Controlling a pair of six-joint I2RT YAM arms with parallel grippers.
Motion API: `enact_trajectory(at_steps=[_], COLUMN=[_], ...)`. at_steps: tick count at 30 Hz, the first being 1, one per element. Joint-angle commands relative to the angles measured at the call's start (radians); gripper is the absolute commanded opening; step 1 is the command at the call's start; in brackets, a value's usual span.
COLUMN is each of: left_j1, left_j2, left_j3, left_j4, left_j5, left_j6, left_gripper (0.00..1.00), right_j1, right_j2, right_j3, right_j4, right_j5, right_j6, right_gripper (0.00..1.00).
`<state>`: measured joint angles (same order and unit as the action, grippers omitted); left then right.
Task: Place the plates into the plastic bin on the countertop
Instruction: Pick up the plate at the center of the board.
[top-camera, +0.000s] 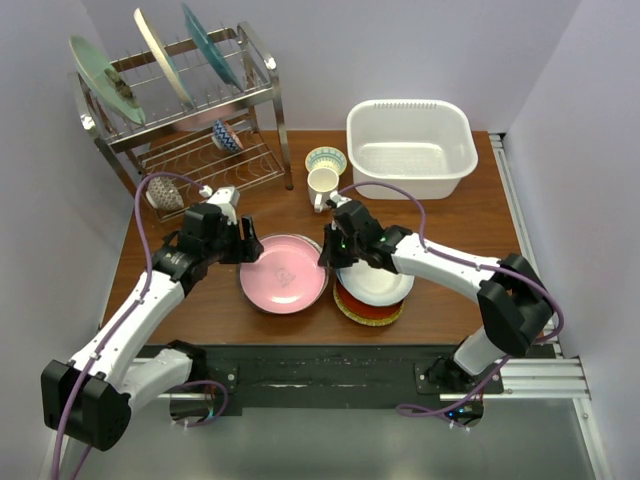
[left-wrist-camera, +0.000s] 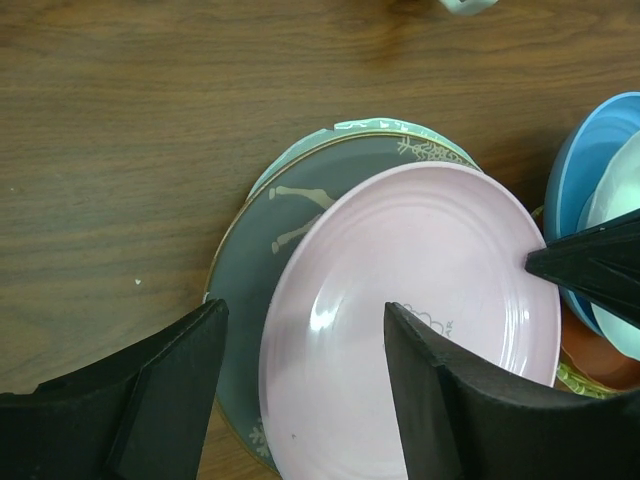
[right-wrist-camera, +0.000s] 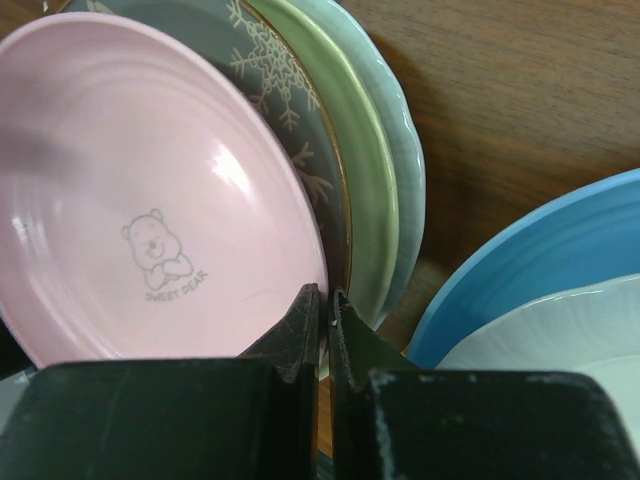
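Note:
The pink plate (top-camera: 285, 272) lies on top of a stack on the countertop (top-camera: 455, 225). Beneath it are a dark plate (left-wrist-camera: 262, 240) and a lime green one (right-wrist-camera: 362, 150). My right gripper (top-camera: 328, 248) is shut on the pink plate's right rim (right-wrist-camera: 310, 262), which is tilted up off the dark plate (right-wrist-camera: 290, 95). My left gripper (top-camera: 243, 243) is open, and its fingers straddle the pink plate's left rim (left-wrist-camera: 290, 345). A second stack sits to the right: a white blue-rimmed plate (top-camera: 378, 283) on red-orange and yellow woven plates (top-camera: 368, 310). The white plastic bin (top-camera: 410, 148) stands empty at the back right.
A metal dish rack (top-camera: 200, 130) with plates on edge and a small bowl stands at the back left. A cream mug (top-camera: 322, 186) and a patterned bowl (top-camera: 326, 160) stand between the rack and the bin. Grey walls close in both sides.

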<state>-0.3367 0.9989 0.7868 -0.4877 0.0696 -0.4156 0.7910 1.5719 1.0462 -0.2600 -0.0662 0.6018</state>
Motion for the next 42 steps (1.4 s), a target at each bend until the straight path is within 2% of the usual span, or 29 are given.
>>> enact_trajectory(at_steps=[1, 12, 25, 32, 35, 42], left_j1=[0.002, 0.002, 0.002, 0.002, 0.002, 0.002], left_j2=[-0.002, -0.066, -0.078, -0.131, -0.144, -0.132], left_j3=[-0.014, -0.017, -0.015, -0.017, -0.017, -0.015], left_j4=[0.011, -0.002, -0.006, -0.022, -0.025, -0.029], left_j5=[-0.019, -0.091, -0.108, -0.185, -0.195, -0.197], left_j6=[0.021, 0.008, 0.008, -0.008, -0.011, -0.012], left_gripper=[0.69, 0.7, 0.72, 0.77, 0.83, 0.87], right_j1=[0.002, 0.002, 0.001, -0.016, -0.036, -0.087], right_j2=[-0.056, -0.111, -0.187, -0.205, -0.22, -0.217], right_j3=[0.018, -0.002, -0.014, -0.014, -0.014, -0.002], right_j4=[-0.004, -0.01, -0.05, -0.079, -0.091, -0.117], right_j5=[0.032, 0.06, 0.109, 0.088, 0.08, 0.05], right_j6=[-0.016, -0.014, -0.027, -0.033, -0.039, -0.059], right_gripper=[0.0, 0.0, 0.0, 0.0, 0.0, 0.0])
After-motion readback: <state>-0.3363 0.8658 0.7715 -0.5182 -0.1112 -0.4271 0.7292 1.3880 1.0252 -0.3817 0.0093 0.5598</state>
